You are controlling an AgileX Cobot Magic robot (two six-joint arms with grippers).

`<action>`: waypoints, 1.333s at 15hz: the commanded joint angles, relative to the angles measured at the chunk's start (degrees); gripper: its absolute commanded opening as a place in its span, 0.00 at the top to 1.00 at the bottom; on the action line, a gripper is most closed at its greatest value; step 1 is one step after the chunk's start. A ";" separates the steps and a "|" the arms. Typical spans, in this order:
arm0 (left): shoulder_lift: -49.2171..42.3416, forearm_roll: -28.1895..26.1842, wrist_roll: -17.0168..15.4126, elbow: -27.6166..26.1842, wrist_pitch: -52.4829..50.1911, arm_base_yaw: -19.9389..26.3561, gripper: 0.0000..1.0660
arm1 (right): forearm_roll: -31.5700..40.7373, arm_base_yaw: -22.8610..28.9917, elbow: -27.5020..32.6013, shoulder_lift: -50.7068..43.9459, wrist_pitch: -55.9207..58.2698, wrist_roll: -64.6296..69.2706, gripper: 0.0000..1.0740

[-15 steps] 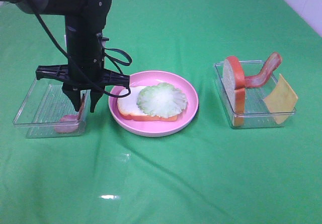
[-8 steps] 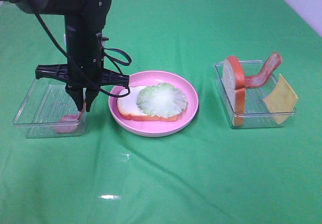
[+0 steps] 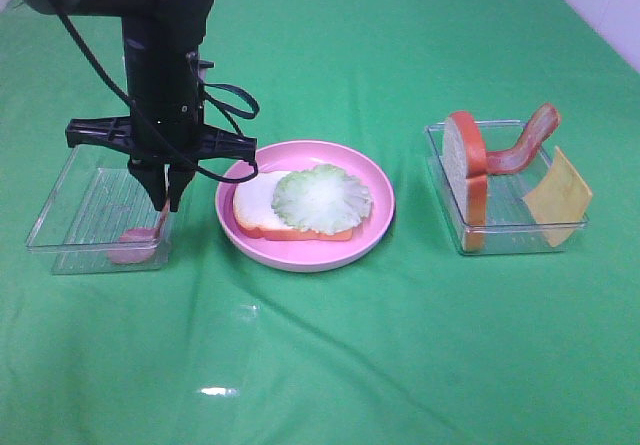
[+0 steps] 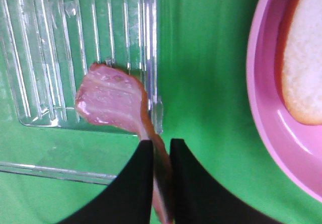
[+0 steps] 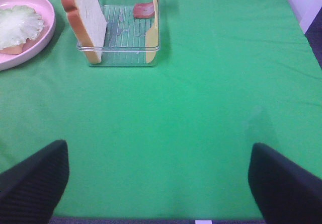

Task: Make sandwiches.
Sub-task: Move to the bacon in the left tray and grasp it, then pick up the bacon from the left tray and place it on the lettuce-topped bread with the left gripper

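Exterior high view: the left jaws are gripping the upper end of a bacon strip (image 3: 135, 245) whose lower end is resting in the left tray (image 3: 70, 190). On the pink plate (image 3: 378, 227) a bread slice (image 3: 252, 210) is lying flat with lettuce (image 3: 322, 197) on top, so the sandwich is judged to be sitting at its second layer. Left wrist view: the jaws are pressing closed on the strip just beside the tray's corner. Right wrist view: the right jaws are standing wide apart, holding nothing, over bare table (image 5: 201, 108). The second bread slice (image 5: 90, 17), cheese (image 5: 150, 32) and second bacon strip (image 5: 143, 8) are waiting in the right tray (image 5: 118, 48), all remaining to be stacked.
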 commanded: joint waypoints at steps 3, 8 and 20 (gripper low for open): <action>-3.21 1.20 1.49 0.23 6.07 -0.23 1.00 | 0.00 -0.29 0.17 -1.49 -0.23 -0.57 0.12; -3.27 -0.69 2.46 0.34 6.07 -0.23 1.00 | 0.00 -0.29 0.17 -1.49 -0.23 -0.57 0.12; -7.51 -7.68 7.79 -20.17 5.84 -0.29 1.00 | 0.00 -0.29 0.17 -1.49 -0.23 -0.57 0.12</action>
